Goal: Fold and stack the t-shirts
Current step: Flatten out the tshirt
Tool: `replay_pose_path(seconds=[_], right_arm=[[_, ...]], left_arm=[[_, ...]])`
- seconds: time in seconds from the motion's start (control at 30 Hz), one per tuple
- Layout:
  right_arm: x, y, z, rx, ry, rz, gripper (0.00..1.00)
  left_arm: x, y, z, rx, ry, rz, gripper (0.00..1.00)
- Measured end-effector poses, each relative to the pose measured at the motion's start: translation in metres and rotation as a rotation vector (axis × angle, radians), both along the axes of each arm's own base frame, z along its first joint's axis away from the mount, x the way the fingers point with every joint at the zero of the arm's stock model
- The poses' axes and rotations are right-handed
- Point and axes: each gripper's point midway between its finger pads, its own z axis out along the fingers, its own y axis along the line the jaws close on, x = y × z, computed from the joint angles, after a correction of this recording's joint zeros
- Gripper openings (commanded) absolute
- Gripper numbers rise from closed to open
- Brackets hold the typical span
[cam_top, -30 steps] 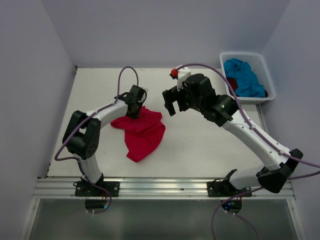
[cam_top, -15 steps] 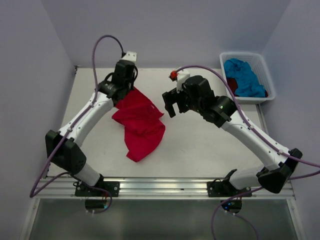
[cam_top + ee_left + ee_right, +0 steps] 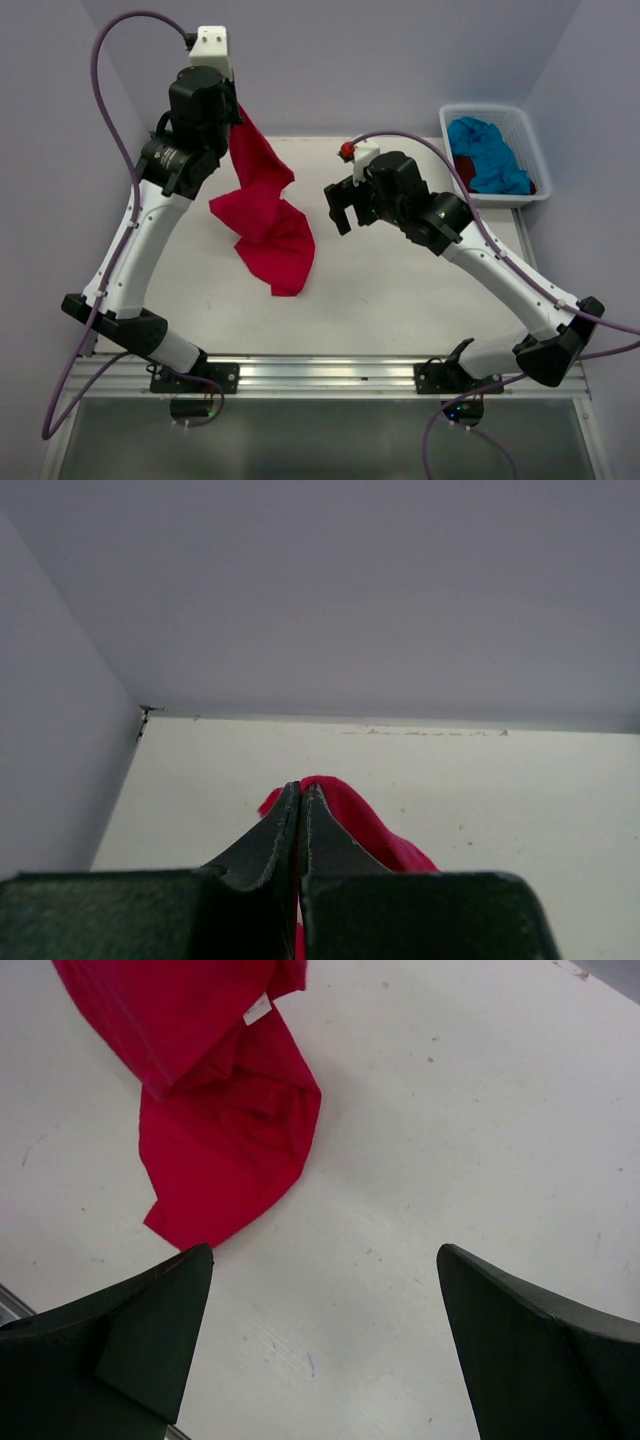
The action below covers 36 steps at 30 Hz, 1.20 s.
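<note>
My left gripper [image 3: 236, 103] is raised high at the back left, shut on the bright red-pink t-shirt [image 3: 268, 215]. The shirt hangs down from it, its lower part bunched on the table. In the left wrist view the shut gripper [image 3: 301, 792] pinches a red fold [image 3: 350, 815]. My right gripper [image 3: 340, 212] is open and empty, hovering right of the shirt. The right wrist view shows the shirt [image 3: 215, 1110] with a white label, beyond the open gripper [image 3: 325, 1260]. The turquoise t-shirt [image 3: 486, 153] and a bit of the dark red t-shirt [image 3: 465, 167] lie in the basket.
The white plastic basket [image 3: 531, 140] stands at the table's back right corner. Walls close in on the left, back and right. A metal rail [image 3: 320, 372] runs along the near edge by the arm bases.
My left gripper has risen steeply up and back with the red-pink shirt, lifting most of it off the table so it hangs. The right arm has barely moved.
</note>
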Motion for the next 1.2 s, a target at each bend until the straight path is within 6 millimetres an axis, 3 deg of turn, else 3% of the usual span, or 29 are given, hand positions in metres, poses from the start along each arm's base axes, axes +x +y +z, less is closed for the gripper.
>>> replay_pose_path(seconds=[0.27,0.43,0.57,0.67,0.8,0.9,1.2], right_arm=[[0.001,0.001,-0.001,0.01,0.004,-0.006,0.99],[0.005,0.007,-0.01,0.025,0.02,-0.019,0.99],[0.012,0.015,-0.034,0.004,0.07,-0.032,0.99],[0.016,0.021,-0.058,-0.02,0.116,-0.04,0.99],[0.017,0.024,-0.083,-0.042,0.163,-0.05,0.99],[0.02,0.024,-0.087,-0.046,0.167,-0.066,0.99],[0.049,-0.006,-0.087,-0.102,0.099,-0.335,0.99]], left_arm=[[-0.002,0.007,-0.009,0.031,0.042,0.039,0.0],[-0.009,0.01,0.027,-0.004,-0.036,0.04,0.0],[-0.017,0.005,0.049,-0.038,-0.085,-0.012,0.0],[-0.024,-0.012,0.069,-0.077,-0.129,-0.123,0.0],[-0.046,-0.043,0.091,-0.122,-0.173,-0.34,0.0],[-0.066,-0.052,0.103,-0.147,-0.201,-0.437,0.0],[-0.122,-0.037,0.151,-0.191,-0.346,-0.511,0.0]])
